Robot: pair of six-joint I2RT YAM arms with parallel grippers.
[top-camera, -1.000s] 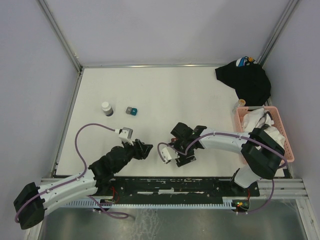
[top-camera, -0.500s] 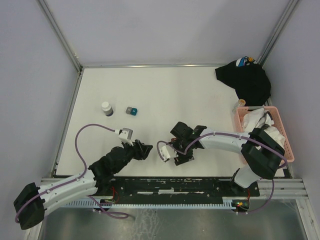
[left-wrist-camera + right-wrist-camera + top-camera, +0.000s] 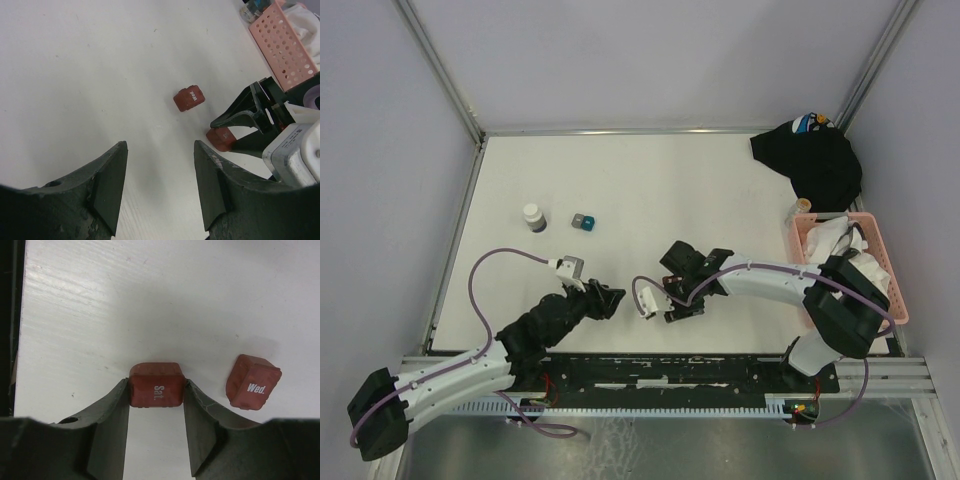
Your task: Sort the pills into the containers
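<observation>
My right gripper [image 3: 155, 390] is shut on a dark-red square box marked "Sat." [image 3: 155, 385], low at the table surface. A second dark-red box marked "Wed." [image 3: 252, 382] lies just to its right, apart from the fingers. In the left wrist view, both the "Wed." box [image 3: 189, 98] and the held box [image 3: 220, 139] show ahead of my left gripper [image 3: 160, 190], which is open and empty. In the top view the left gripper [image 3: 610, 300] faces the right gripper [image 3: 670, 300], and one dark-red box partly shows there. A small vial with a yellowish top [image 3: 803, 207] stands by the pink basket.
A pink slatted basket [image 3: 880, 290] holding white items sits at the right edge, with a black cloth [image 3: 815, 160] behind it. A white-capped bottle [image 3: 533, 217] and a small teal-and-grey piece [image 3: 583, 221] stand at the left middle. Walls enclose the table.
My right gripper has shifted slightly to the left and away, and has closed on the "Sat." box. The left arm has barely moved.
</observation>
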